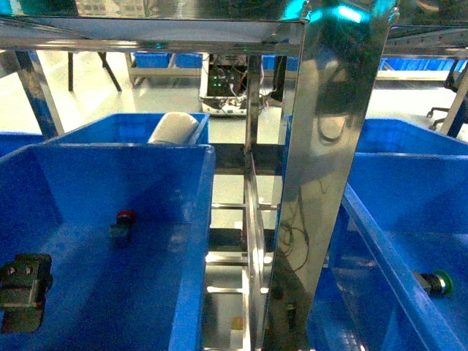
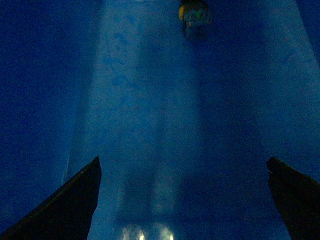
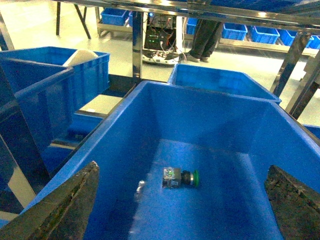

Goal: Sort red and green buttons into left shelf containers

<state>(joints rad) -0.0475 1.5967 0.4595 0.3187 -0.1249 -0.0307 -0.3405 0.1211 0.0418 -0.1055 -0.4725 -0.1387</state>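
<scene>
Blue plastic dominates all 3 views. Red button (image 1: 123, 226) lies on the floor of the left shelf container (image 1: 191, 241), toward its middle, so that half of the sort reads as done. Left gripper (image 2: 182, 200) sits low inside this bin with its 2 jaws spread wide and nothing between them; a small object (image 2: 194, 16) lies ahead at the far edge of its dim wrist view, possibly the red button, though the colours there are too murky to confirm.

Green button (image 3: 180, 178) lies on its side on the floor of the right-hand bin (image 3: 220, 107), well apart from the walls. It remains to be carried across to the left shelf. Right gripper (image 3: 182, 200) hangs above this bin's near end, jaws apart and empty, the button ahead of it and not yet reached.

Shelf framing is polished steel, with an upright post (image 1: 322, 183) between the 2 bins. A white roll (image 1: 174, 129) rests in the rear left bin. Beyond lies a pale workshop floor, more blue bins on distant racks, and a person's legs (image 3: 205, 40).
</scene>
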